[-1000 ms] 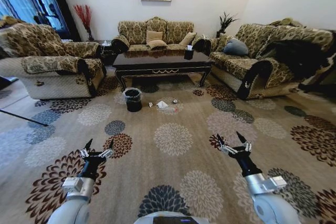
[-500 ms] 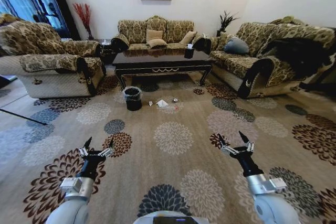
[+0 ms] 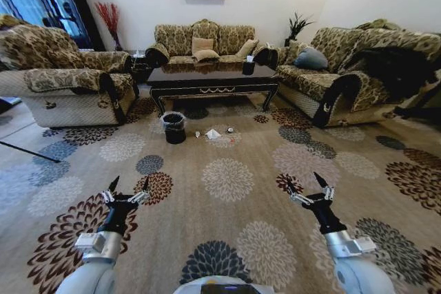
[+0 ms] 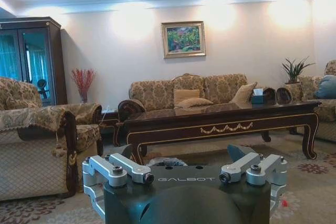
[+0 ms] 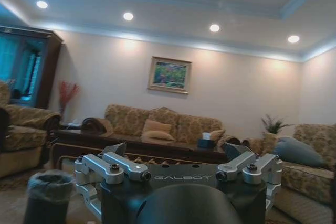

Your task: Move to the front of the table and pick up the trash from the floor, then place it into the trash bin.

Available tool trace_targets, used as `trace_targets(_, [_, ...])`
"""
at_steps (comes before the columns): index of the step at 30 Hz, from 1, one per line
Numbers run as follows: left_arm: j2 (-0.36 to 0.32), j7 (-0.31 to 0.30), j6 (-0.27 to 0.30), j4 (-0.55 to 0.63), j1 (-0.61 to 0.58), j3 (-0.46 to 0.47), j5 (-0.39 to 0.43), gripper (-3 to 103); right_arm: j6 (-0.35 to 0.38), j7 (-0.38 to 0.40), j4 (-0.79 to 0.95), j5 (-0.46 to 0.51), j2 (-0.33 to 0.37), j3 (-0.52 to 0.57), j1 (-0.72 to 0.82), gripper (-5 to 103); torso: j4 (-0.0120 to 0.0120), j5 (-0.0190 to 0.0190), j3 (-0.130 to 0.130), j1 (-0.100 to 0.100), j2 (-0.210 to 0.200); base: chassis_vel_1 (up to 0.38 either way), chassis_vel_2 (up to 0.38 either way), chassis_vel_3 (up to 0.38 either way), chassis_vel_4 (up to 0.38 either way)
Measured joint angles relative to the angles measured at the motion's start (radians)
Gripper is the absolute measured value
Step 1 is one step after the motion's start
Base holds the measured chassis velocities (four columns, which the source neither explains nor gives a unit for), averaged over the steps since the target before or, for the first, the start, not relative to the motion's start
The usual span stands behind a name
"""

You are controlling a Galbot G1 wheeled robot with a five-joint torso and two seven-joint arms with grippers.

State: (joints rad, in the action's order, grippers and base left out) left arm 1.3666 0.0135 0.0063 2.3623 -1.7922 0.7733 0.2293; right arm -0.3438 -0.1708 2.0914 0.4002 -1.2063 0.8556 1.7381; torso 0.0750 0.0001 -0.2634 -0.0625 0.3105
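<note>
Currently, approach stage: robot well short of table [image 3: 212, 78].
Trash [image 3: 213, 134]: carpet, upper centre, just beside trash bin [image 3: 173, 127].
Left gripper [image 3: 126, 191], right gripper [image 3: 308, 189]: lower frame, fingers spread wide, empty, ready for pickup.

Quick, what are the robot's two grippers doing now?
Left gripper: open, holding nothing.
Right gripper: open, holding nothing.

Small white and silvery litter pieces [image 3: 214, 135] on the patterned carpet are too small to be told apart. The round black bag-lined bin [image 5: 46, 199] is cut off by the right wrist view's edge.
</note>
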Motion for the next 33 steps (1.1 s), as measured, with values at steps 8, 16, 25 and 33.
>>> trace_targets(8, [0.007, 0.004, -0.017, -0.031, 0.004, -0.011, -0.009, 100, 0.011, 0.02, -0.007, 0.011, -0.003, -0.003, -0.004, 100, 0.0, -0.0001, 0.029, 0.014, -0.042, 0.0, 0.0, 0.0, 0.0])
trace_targets(16, [0.008, 0.004, -0.015, -0.043, 0.014, -0.021, -0.009, 100, 0.012, 0.017, -0.016, -0.002, -0.004, -0.007, -0.003, 100, 0.0001, -0.0001, 0.05, 0.022, -0.071, 0.0, 0.0, 0.0, 0.0])
trace_targets(25, [0.009, 0.001, 0.022, -0.01, 0.023, -0.016, 0.038, 100, 0.01, 0.015, -0.029, -0.011, -0.004, -0.013, -0.007, 100, -0.0001, -0.0001, 0.076, 0.034, -0.109, 0.0, 0.0, 0.0, 0.0])
trace_targets(33, [0.005, -0.01, 0.082, 0.072, 0.035, -0.006, 0.105, 100, 0.008, 0.014, -0.038, -0.017, -0.005, -0.02, -0.011, 100, 0.0001, 0.0, 0.097, 0.041, -0.138, 0.0, 0.0, 0.0, 0.0])
